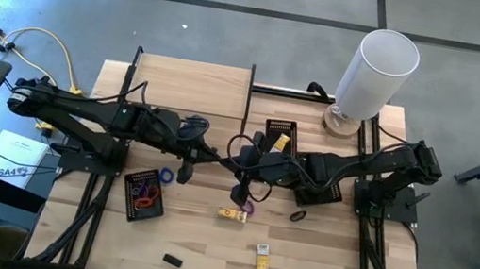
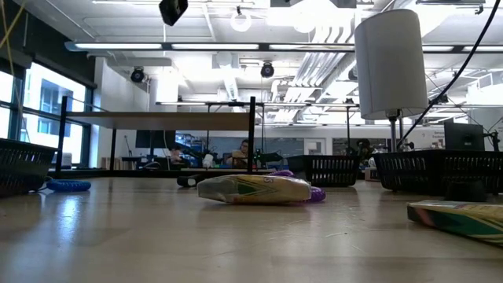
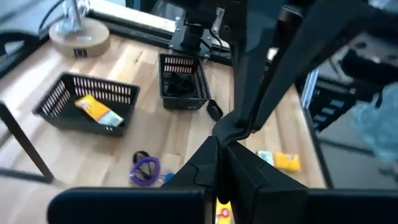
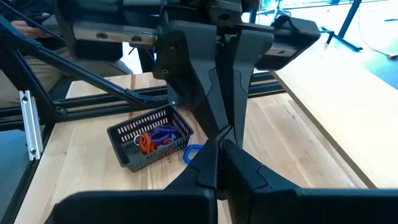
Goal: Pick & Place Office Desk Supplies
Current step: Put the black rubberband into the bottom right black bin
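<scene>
Both arms reach in over the middle of the table and meet tip to tip. The left gripper (image 1: 218, 156) has its fingers pressed together, and so does the right gripper (image 1: 239, 151); I see nothing pinched in either (the wrist views show bare closed tips).

The sorting looks partly done. A mesh tray (image 1: 143, 194) at about eight o'clock from the grippers holds coloured loops (image 1: 148, 191), and a blue loop (image 1: 184, 174) lies just outside it. Another tray (image 1: 280, 133) at two o'clock holds a yellow packet (image 1: 281, 143).

Still loose on the wood are a packet (image 1: 230, 213) with a purple loop (image 1: 247, 208) touching it at six o'clock, a black loop (image 1: 298, 216), a second packet (image 1: 262, 259) and a small black block (image 1: 171, 260) near the front edge. My guess is that these wait for their turn, like going with like.
</scene>
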`<action>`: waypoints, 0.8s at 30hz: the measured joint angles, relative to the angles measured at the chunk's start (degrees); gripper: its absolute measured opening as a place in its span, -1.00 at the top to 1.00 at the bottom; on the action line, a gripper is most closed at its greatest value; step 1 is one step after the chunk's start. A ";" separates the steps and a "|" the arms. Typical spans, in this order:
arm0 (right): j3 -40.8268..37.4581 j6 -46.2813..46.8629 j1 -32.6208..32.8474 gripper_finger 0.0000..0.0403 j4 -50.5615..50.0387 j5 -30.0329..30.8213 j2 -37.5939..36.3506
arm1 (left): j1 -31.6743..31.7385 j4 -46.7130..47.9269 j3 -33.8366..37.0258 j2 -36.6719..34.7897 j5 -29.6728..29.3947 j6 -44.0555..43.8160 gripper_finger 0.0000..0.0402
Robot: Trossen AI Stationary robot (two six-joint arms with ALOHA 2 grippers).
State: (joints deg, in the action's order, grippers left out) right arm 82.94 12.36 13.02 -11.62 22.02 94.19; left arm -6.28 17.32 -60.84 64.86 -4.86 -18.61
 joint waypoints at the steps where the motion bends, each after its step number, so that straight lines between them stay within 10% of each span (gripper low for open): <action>1: 0.00 0.00 0.00 0.98 -0.03 0.00 0.00 | 0.00 -0.02 0.00 0.00 -0.64 -0.92 0.91; 24: 0.01 0.02 0.02 0.98 -0.29 -1.15 0.00 | 0.24 -0.15 0.00 -0.21 1.60 0.86 0.85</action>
State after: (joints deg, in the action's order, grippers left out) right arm 82.95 12.38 13.04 -11.91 20.87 94.19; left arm -6.04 17.17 -60.84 64.66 -3.26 -17.75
